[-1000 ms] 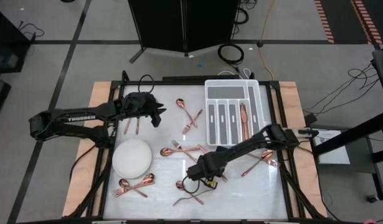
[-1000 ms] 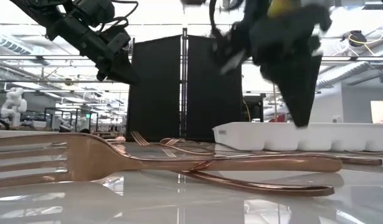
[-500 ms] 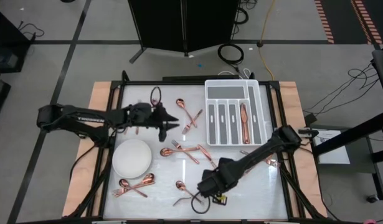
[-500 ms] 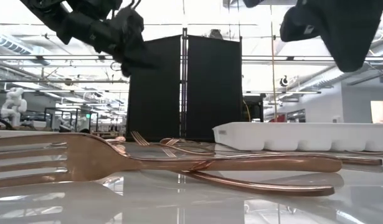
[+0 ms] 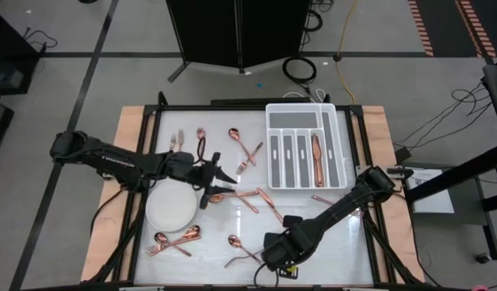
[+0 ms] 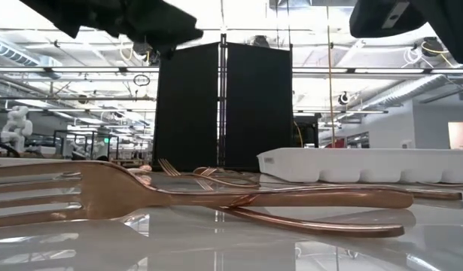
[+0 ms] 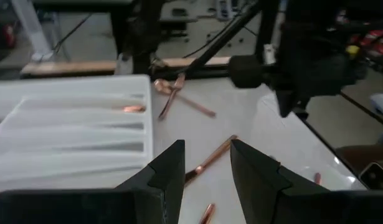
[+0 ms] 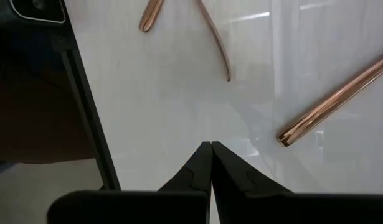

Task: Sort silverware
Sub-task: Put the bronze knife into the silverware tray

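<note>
The copper silverware lies scattered on the white table: a crossed cluster [image 5: 238,196] at the middle, spoons [image 5: 175,238] near the plate, a spoon and fork [image 5: 242,249] by the near edge, more pieces [image 5: 246,149] toward the far side, and one piece [image 5: 317,152] in the tray. My left gripper [image 5: 215,184] hovers open just left of the middle cluster; in its wrist view a copper handle [image 7: 210,160] shows between the fingers [image 7: 207,168]. My right gripper [image 5: 275,257] is shut above bare table at the near edge [image 8: 210,146], beside a handle [image 8: 331,111].
A round white plate [image 5: 171,205] sits close to the left gripper on its near-left side. The white compartmented tray [image 5: 270,121] stands at the far right. In the low view a fork [image 6: 141,197] lies in the foreground. The table frame's near rail [image 8: 85,118] runs beside the right gripper.
My left gripper has swung from the far left part of the table toward the middle and the near side, uncovering a fork and spoon there. My right gripper has travelled from the middle toward the near edge and has risen out of the low view.
</note>
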